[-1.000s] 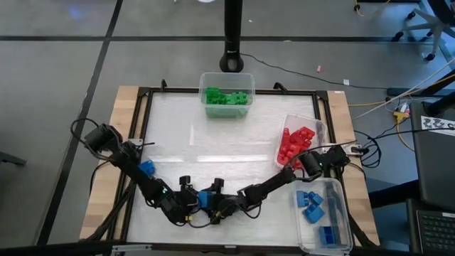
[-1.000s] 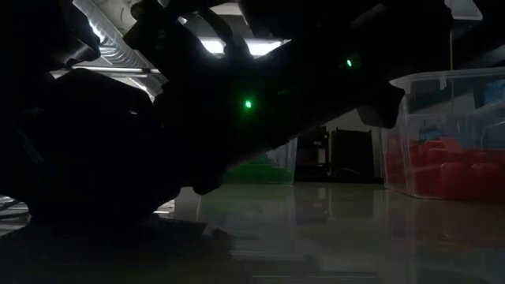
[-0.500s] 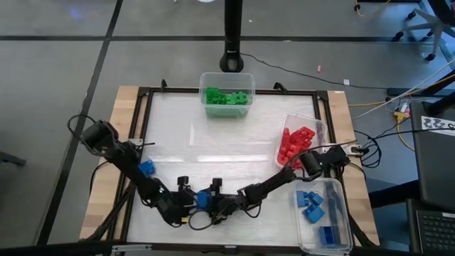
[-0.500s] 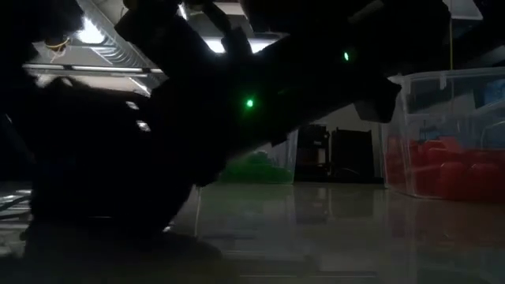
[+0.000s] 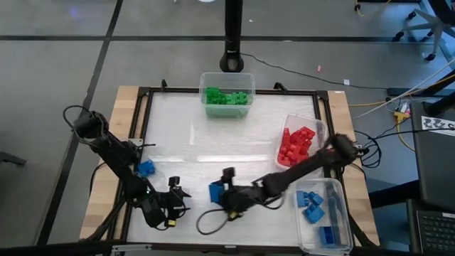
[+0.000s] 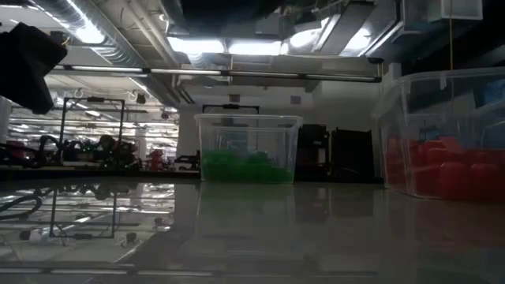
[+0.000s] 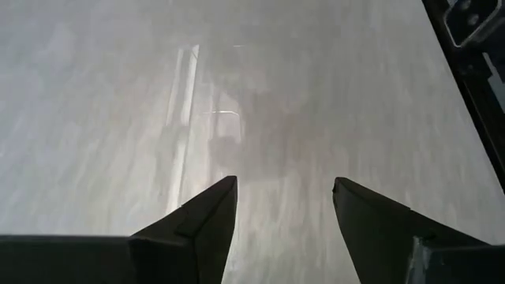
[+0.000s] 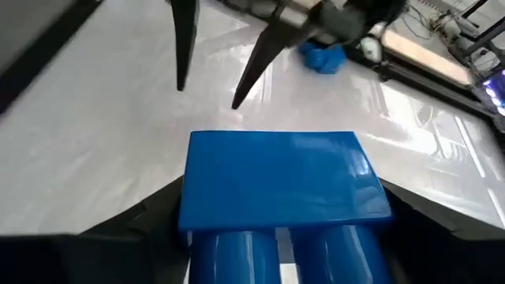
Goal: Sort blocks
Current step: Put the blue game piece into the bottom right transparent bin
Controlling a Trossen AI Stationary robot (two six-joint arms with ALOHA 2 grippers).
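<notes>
**A:** While the right claw (image 5: 217, 193) is raised over the front middle of the table (image 5: 234, 128), what is between its fingers?

**B:** It is grasping a blue block (image 8: 282, 183). From the right wrist view the block sits between the two dark fingers, with its flat side up and its round tubes toward the camera. From above, the same blue block (image 5: 216, 192) shows at the tip of the right arm.

**A:** And the left claw (image 5: 175, 197)?

**B:** It is released, its two fingers (image 7: 207, 218) stand apart and nothing is between them; only the bare white table surface shows under them. It is near the front left part of the table, just beside the right claw but apart from it, and the two tips point toward each other.

**A:** Where are the other blocks?

**B:** One more blue block (image 5: 146, 168) lies on the table at the left edge, close to the left arm. Green blocks (image 5: 227, 97) are in the clear tub (image 5: 227, 77) at the far side. Red blocks (image 5: 296, 144) fill a second tub (image 5: 318, 126) at the right side. Blue blocks (image 5: 311, 205) lie in a third tub (image 5: 340, 213) at the front right corner.

**A:** Does the low view show these?

**B:** Yes, the green tub (image 6: 248, 149) far off and the red one (image 6: 442, 134) at the right.
</notes>
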